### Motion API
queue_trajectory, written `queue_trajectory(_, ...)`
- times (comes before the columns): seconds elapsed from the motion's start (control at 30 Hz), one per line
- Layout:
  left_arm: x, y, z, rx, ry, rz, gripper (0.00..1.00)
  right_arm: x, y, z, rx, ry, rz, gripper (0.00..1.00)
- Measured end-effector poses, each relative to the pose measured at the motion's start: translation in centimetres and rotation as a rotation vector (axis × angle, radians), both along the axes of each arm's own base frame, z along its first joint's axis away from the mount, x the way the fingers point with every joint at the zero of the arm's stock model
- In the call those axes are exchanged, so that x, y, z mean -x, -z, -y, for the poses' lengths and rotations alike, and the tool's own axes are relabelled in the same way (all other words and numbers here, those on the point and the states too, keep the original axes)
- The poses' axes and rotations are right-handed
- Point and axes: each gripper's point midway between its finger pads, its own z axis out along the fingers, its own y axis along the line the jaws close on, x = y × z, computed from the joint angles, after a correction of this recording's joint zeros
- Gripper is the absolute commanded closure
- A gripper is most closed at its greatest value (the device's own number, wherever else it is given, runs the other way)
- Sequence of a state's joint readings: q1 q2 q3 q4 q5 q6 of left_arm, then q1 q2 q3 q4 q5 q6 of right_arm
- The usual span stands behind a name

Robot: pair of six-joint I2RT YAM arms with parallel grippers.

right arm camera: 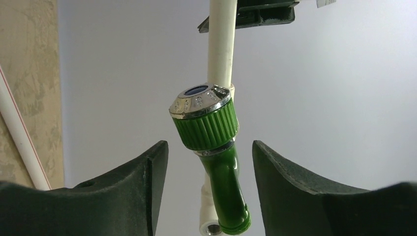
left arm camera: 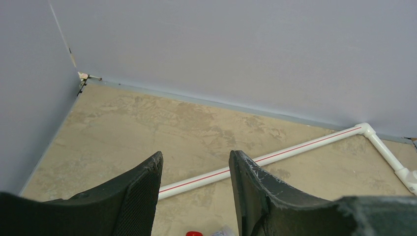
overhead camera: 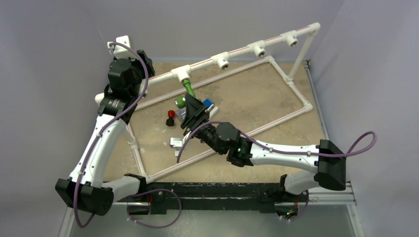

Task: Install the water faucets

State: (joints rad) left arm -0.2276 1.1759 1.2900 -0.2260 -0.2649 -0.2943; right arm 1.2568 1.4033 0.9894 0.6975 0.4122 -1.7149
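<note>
- Three faucets are counted: one green, one black with a red knob, one white with a blue handle.
- The green faucet (overhead camera: 188, 88) is seen with its far end at the second from left of five tee fittings (overhead camera: 223, 61) on the raised pipe rail. Its long axis runs from that tee toward the near side, with the knurled collar nearest the arms.
- The right gripper (right arm camera: 210, 145) is placed around the green faucet. Its fingers are held apart, a gap is seen on each side, and nothing is clamped.
- The black faucet (overhead camera: 170, 117) is set on the table (overhead camera: 257, 103), left of the right gripper.
- The white faucet (overhead camera: 207, 103) is found just beside that gripper, partly hidden.
- The left gripper (left arm camera: 194, 160) is held apart with nothing between its fingers.
</note>
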Motion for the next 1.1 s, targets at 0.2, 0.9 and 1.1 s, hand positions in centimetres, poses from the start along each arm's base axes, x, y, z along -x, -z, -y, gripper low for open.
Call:
queue_trajectory(0.2, 0.0, 0.0, 0.0, 0.0, 0.0, 0.0, 0.49, -0.3, -0.3, -0.1, -0.006, 0.021, 0.002, 0.79)
queue_trajectory(0.9, 0.1, 0.0, 0.0, -0.007, 0.0, 0.0, 0.48, -0.4, -2.2, 0.6, -0.721, -0.063, -0.449, 1.0)
queue_trajectory(1.1, 0.0, 0.0, -0.1, -0.01, -0.002, 0.0, 0.48, -0.4, -2.4, 0.9, -1.11, -0.142, -0.706, 1.0)
